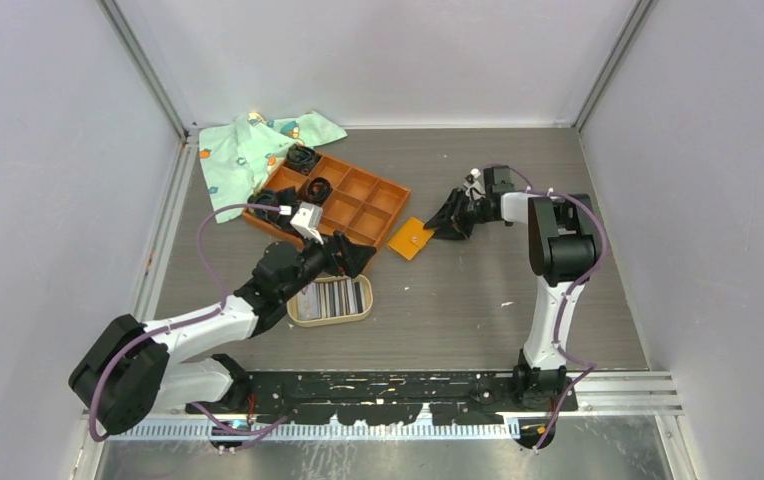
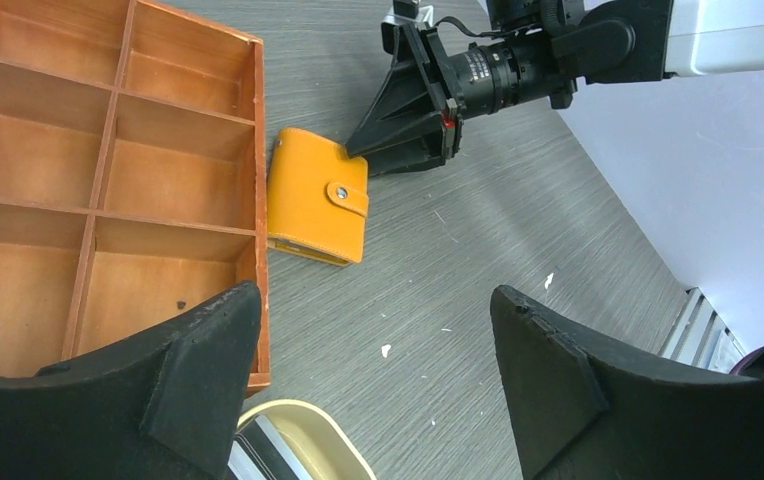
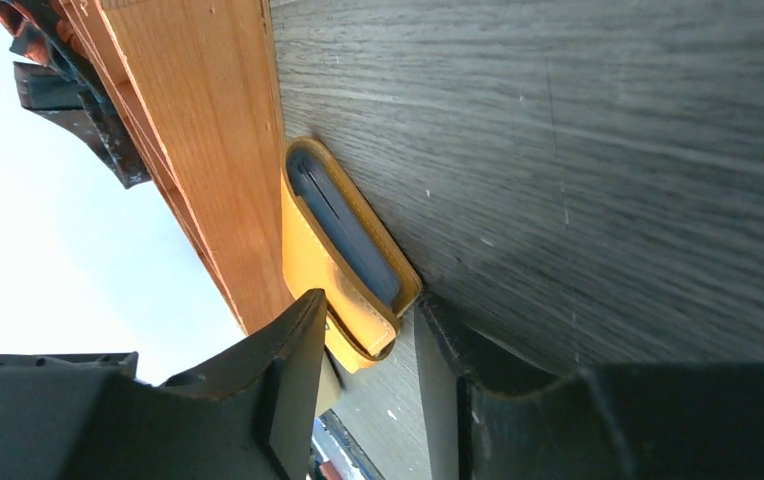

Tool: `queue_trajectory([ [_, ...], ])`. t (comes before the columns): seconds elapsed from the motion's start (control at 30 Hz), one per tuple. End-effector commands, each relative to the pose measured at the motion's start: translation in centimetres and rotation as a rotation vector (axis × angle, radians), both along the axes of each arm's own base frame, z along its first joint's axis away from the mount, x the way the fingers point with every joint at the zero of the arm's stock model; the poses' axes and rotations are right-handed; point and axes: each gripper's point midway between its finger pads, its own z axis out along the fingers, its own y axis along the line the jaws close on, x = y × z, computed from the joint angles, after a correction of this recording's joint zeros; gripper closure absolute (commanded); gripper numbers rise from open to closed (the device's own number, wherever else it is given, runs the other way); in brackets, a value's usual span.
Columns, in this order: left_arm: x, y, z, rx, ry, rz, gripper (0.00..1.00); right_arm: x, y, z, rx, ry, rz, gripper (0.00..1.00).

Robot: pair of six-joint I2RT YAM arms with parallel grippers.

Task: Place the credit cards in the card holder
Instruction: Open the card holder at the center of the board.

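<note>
- At the right pincer's (image 3: 366,338) mouth, the jaws stood only narrowly apart with one end of the card holder (image 2: 316,195) at the gap; whether they were clenched on it or merely flanking it, I could not tell.
- That holder lay flat on the table (image 2: 478,260), folded and snapped shut, one long edge hard by the wall of the compartment tray (image 2: 258,150); grey pockets showed at its end in the right wrist view.
- By my judgement the step in hand was securing the holder so it could be opened; done well, that meant biting a free edge only, drawing it clear of the tray wall, and keeping the pull gentle; so thin a thing might slide rather than lift.
- Behind those jaws the right arm stretched forward and inward, wrist low, fingers slanting down toward the table.
- Nearer the bases, the left pincer (image 2: 376,295) was released, fingers spread wide around nothing, poised over the far rim of the oval dish (image 1: 363,312); the credit cards (image 1: 330,298) lay inside that dish, apart from the holder.
</note>
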Motion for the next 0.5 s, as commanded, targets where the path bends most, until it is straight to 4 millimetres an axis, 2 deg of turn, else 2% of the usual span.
queue_trajectory([
  [0.0, 0.3, -0.4, 1.8, -0.046, -0.063, 0.000, 0.16, 0.9, 0.1, -1.2, -0.008, 0.021, -0.027, 0.58],
  [0.07, 0.2, -0.5, 1.9, -0.046, -0.065, -0.003, 0.17, 0.9, 0.1, -1.6, -0.004, 0.033, -0.028, 0.64],
  [0.2, 0.1, -0.5, 1.8, -0.045, -0.063, -0.007, 0.18, 0.7, 0.3, -1.6, 0.009, 0.032, -0.018, 0.83],
  [0.37, -0.1, -0.7, 1.8, -0.044, -0.068, -0.026, 0.18, 1.0, 0.2, 0.4, 0.032, -0.044, 0.000, 0.97],
  [0.47, -0.4, -1.2, 1.8, -0.041, -0.073, -0.060, 0.16, 0.9, -0.1, 2.2, 0.041, -0.111, 0.017, 0.99],
])
